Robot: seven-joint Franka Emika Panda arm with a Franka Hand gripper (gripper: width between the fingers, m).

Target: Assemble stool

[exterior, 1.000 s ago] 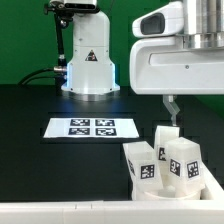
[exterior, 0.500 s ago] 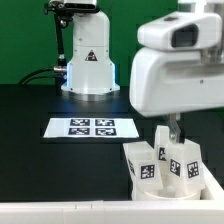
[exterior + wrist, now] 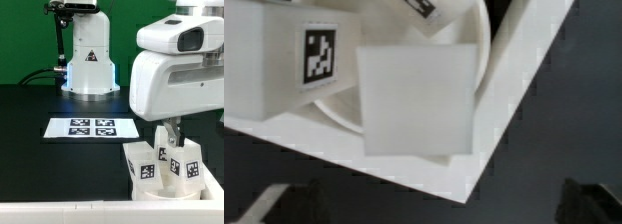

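Several white block legs with black-and-white tags stand bunched at the exterior view's lower right, among them a front leg [image 3: 143,163] and a right leg [image 3: 186,160]. My gripper [image 3: 172,128] hangs just above and behind them, its fingertips partly hidden by the legs. In the wrist view a plain white leg [image 3: 416,95] lies in the middle, a tagged leg [image 3: 287,60] beside it, and the curved rim of the round seat disc [image 3: 494,55] shows behind them. My gripper [image 3: 441,205] is open; its dark fingertips [image 3: 283,205] are wide apart, with nothing between them.
The marker board [image 3: 92,127] lies on the black table at the exterior view's centre left. The arm's white base [image 3: 90,62] stands behind it. The corner of a white frame stands around the stool parts. A white ledge [image 3: 60,214] runs along the front edge.
The arm has come down a little over the legs and now fills slightly more of the exterior view's right side. The gripper has come down slightly toward the legs. The parts have not moved.
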